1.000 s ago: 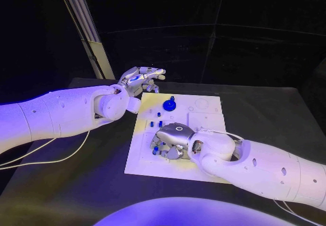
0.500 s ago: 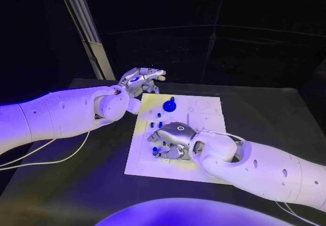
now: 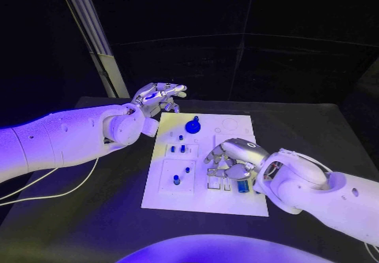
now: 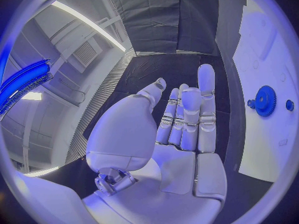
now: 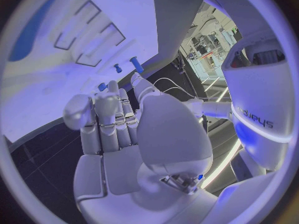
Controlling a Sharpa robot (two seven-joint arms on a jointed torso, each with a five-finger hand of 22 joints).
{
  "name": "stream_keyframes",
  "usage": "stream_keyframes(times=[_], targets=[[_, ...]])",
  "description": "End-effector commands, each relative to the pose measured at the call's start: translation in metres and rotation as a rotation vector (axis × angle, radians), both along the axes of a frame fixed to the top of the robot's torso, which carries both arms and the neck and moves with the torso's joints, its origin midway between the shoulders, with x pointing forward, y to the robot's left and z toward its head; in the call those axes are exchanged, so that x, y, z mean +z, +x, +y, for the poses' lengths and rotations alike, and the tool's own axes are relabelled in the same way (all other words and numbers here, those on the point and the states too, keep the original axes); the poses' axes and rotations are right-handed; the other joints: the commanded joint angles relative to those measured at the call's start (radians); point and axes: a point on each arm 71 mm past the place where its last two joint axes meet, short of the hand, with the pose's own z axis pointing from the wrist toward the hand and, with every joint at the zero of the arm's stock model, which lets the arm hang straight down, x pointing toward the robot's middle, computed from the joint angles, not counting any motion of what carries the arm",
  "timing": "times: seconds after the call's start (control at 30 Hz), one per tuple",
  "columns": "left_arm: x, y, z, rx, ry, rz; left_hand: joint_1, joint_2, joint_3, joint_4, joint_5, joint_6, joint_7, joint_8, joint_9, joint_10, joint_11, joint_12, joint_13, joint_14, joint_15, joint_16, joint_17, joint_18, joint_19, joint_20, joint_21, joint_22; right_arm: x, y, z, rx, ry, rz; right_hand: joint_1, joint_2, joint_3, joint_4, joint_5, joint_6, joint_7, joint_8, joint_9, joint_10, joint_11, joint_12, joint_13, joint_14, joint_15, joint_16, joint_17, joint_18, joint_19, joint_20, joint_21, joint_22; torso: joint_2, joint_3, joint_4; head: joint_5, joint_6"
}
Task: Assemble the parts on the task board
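The right robot hand (image 3: 233,160) hides part of the task board (image 3: 201,200).

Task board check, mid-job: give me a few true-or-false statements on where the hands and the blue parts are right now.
1. The left hand is raised beyond the far left corner of the task board, holding nothing. True.
2. The right hand is off the board, resting on the black table. False: it is over the board's right side.
3. A blue gear sits on the far half of the board. True.
4. The left hand is gripping the blue gear. False: the gear is on the board, apart from that hand.
5. Small blue parts stand in the board's left column. True.
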Motion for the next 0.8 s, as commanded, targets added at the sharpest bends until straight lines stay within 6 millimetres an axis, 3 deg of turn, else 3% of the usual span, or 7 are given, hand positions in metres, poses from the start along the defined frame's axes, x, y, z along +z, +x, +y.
stream_keyframes(times=[0.03, 0.1, 0.23, 0.33, 0.47, 0.8], targets=[[0.001, -0.001, -0.001, -0.009, -0.009, -0.001, 0.006, 0.003, -0.007, 0.0, -0.007, -0.006, 0.001, 0.003, -0.001, -0.005, 0.001, 0.003, -0.001, -0.007, -0.003, 0.002, -0.001, 0.007, 0.008, 0.002, -0.004, -0.001, 0.001, 0.003, -0.022, -0.161, 0.085, 0.139, -0.041, -0.013, -0.024, 0.033, 0.035, 0.01, -0.021, 0.01, 0.001, 0.077, -0.024, 0.068, 0.048, 0.027, -0.021, 0.067, 0.089, -0.025, 0.045, -0.023, 0.049, 0.077, -0.004, 0.0, -0.0132, -0.014, 0.009], [0.001, -0.001, -0.001, -0.009, -0.009, -0.001, 0.006, 0.003, -0.007, 0.0, -0.007, -0.006, 0.001, 0.003, -0.001, -0.005, 0.001, 0.003, -0.001, -0.007, -0.003, 0.002, -0.001, 0.007, 0.008, 0.002, -0.004, -0.001, 0.0, 0.004, -0.04, -0.23, 0.06, 0.165, -0.078, -0.018, -0.054, 0.069, 0.098, 0.01, -0.03, 0.017, 0.0, 0.095, -0.031, 0.126, 0.102, 0.039, -0.03, 0.125, 0.168, -0.038, 0.079, -0.035, 0.087, 0.14, -0.004, 0.0002, -0.0176, -0.019, 0.011], [0.001, -0.002, -0.002, -0.012, -0.01, 0.0, 0.006, 0.003, -0.007, 0.0, -0.007, -0.006, 0.001, 0.003, -0.001, -0.005, 0.001, 0.003, -0.001, -0.007, -0.003, 0.002, -0.001, 0.007, 0.008, 0.002, -0.004, -0.001, -0.003, 0.004, -0.067, -0.345, -0.014, 0.195, -0.112, -0.017, -0.112, 0.123, 0.17, 0.025, -0.041, 0.048, 0.008, 0.095, -0.042, 0.291, 0.282, 0.043, -0.038, 0.188, 0.254, -0.047, 0.1, -0.045, 0.118, 0.19, -0.005, 0.0004, -0.0251, -0.028, 0.015], [0.001, -0.002, -0.003, -0.015, -0.011, 0.001, 0.006, 0.003, -0.007, 0.0, -0.007, -0.006, 0.001, 0.003, -0.001, -0.005, 0.001, 0.003, -0.001, -0.007, -0.003, 0.002, -0.001, 0.007, 0.008, 0.002, -0.004, -0.001, -0.005, 0.003, -0.079, -0.403, -0.068, 0.217, -0.119, 0.002, -0.149, 0.15, 0.182, 0.025, -0.044, 0.07, 0.014, 0.082, -0.043, 0.435, 0.46, 0.043, -0.039, 0.222, 0.304, -0.051, 0.108, -0.047, 0.132, 0.212, -0.005, 0.0004, -0.0267, -0.033, 0.016], [0.0, -0.003, -0.003, -0.016, -0.01, 0.003, 0.006, 0.003, -0.007, 0.0, -0.007, -0.006, 0.001, 0.003, -0.001, -0.005, 0.001, 0.003, -0.001, -0.007, -0.003, 0.002, -0.001, 0.007, 0.008, 0.002, -0.004, -0.001, -0.008, 0.001, -0.088, -0.455, -0.146, 0.247, -0.132, 0.025, -0.202, 0.151, 0.195, 0.007, -0.043, 0.095, 0.02, 0.056, -0.04, 0.529, 0.597, 0.041, -0.036, 0.245, 0.338, -0.054, 0.113, -0.044, 0.142, 0.231, -0.006, 0.0003, -0.0249, -0.039, 0.013], [-0.001, -0.004, -0.002, -0.017, -0.01, 0.005, 0.006, 0.003, -0.007, 0.0, -0.007, -0.006, 0.001, 0.003, -0.001, -0.005, 0.001, 0.003, -0.001, -0.007, -0.003, 0.002, -0.001, 0.007, 0.008, 0.002, -0.004, -0.001, -0.019, -0.007, -0.087, -0.473, -0.28, 0.257, -0.168, 0.025, -0.266, 0.155, 0.172, -0.007, -0.041, 0.126, 0.027, 0.031, -0.039, 0.537, 0.643, 0.036, -0.034, 0.243, 0.334, -0.054, 0.11, -0.04, 0.142, 0.232, -0.006, -0.0003, -0.0237, -0.048, 0.01]])
